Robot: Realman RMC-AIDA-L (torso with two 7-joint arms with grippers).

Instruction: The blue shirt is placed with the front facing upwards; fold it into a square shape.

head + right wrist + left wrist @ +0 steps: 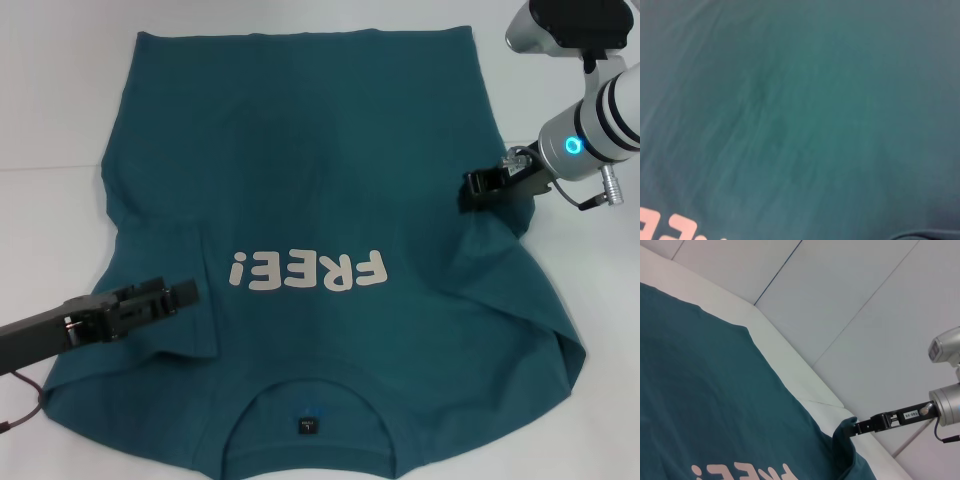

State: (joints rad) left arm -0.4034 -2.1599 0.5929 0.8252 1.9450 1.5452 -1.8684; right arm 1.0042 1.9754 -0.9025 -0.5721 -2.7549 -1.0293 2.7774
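Note:
The blue shirt (320, 150) lies spread on the white table with its "FREE!" print (307, 270) facing up and its collar label (307, 426) at the near edge. My left gripper (180, 294) is over the shirt's left side, open above the left sleeve, which is folded inward over the body. My right gripper (475, 187) is at the shirt's right side, shut on a pinch of the edge. In the left wrist view that pinch rises in a small peak at the right gripper (856, 428). The right wrist view shows only the shirt's cloth (800, 120).
The white table (50, 120) shows bare to the left and right of the shirt. The right arm's silver links (600, 125) hang over the far right corner. A cable (20, 405) trails from the left arm at the near left.

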